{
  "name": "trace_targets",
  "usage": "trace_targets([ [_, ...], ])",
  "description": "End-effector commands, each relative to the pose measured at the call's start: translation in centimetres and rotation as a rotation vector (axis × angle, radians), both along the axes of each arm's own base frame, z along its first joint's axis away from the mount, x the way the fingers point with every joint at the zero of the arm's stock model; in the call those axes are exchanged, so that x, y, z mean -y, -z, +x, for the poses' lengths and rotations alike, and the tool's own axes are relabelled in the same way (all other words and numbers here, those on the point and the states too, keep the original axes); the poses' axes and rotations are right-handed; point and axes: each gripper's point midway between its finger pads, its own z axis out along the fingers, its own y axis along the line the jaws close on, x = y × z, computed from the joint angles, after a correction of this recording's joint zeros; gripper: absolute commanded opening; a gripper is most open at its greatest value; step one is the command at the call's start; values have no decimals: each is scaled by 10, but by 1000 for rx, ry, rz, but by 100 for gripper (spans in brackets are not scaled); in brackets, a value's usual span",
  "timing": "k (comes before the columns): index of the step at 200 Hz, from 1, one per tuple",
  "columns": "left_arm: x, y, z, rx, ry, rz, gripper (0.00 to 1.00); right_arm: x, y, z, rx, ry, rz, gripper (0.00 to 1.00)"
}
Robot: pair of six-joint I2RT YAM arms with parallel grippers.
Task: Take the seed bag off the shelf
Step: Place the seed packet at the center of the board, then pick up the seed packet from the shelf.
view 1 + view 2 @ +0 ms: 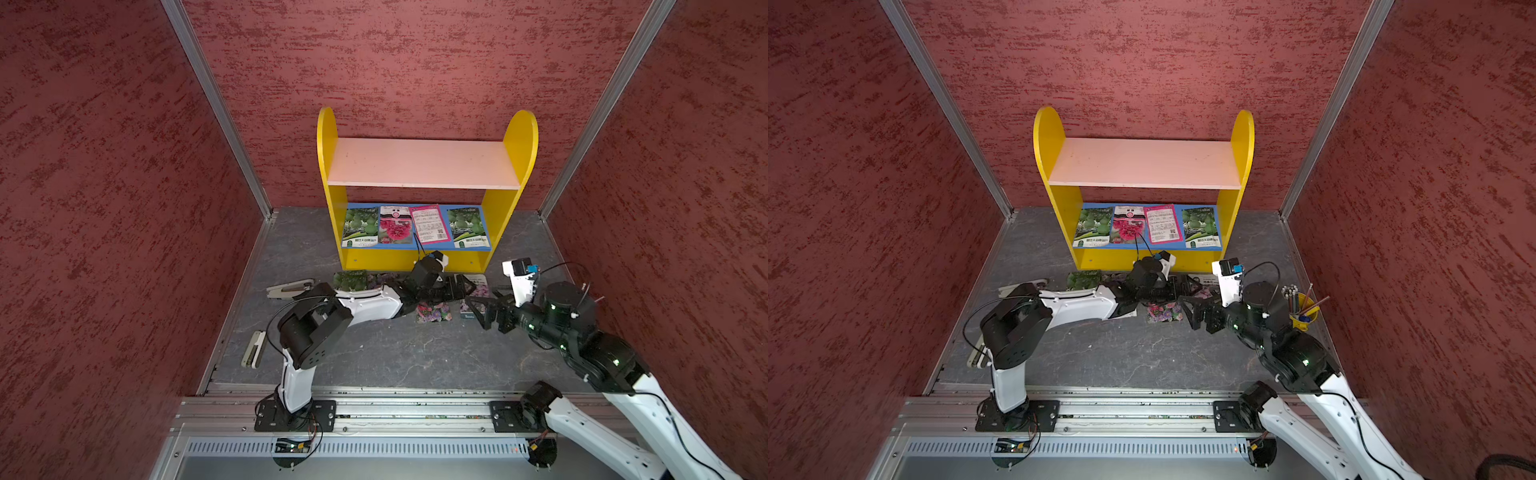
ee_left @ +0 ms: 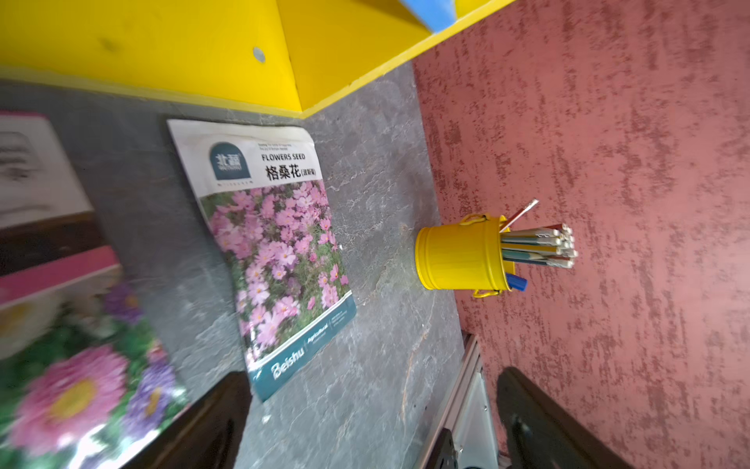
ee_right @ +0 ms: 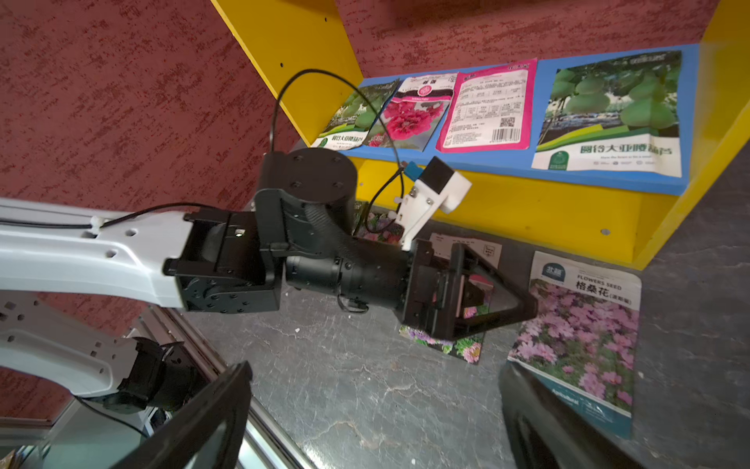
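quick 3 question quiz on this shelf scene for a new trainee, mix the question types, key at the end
1. How many seed bags lie on the blue lower board of the shelf?
2. True or false: the pink upper board holds a seed bag.
3. The left gripper is: A) open, with nothing between its jaws; B) shut on a seed bag; C) shut, holding nothing.

Key: 1) four; 2) false; 3) A.
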Motion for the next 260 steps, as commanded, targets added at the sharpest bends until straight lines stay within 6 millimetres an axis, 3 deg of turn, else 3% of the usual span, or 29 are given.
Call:
trace_targets([
  [1, -17, -37, -5, 132, 43, -18, 100, -2, -18, 26, 68, 73, 29, 98],
  [57, -82, -72, -21, 273, 11, 164, 100, -26, -8, 90, 114, 101, -133, 98],
  [94, -123, -81, -18, 264, -65, 215, 100, -44, 1, 128, 107, 92, -187, 98],
  [125, -151, -89, -19, 289, -130, 251, 100, -45, 12, 160, 89, 116, -197, 98],
  [170, -169, -106, -33, 379, -108, 231, 100, -36, 27, 198, 63, 169, -195, 98],
  [198, -175, -107, -38, 369, -91, 219, 100, -26, 26, 220, 91, 230, -216, 98],
  [204, -177, -107, -38, 366, -91, 220, 100, -24, 37, 228, 72, 238, -236, 98],
  [260, -190, -104, -45, 396, -88, 279, 100, -5, 56, 274, 70, 305, -300, 98],
])
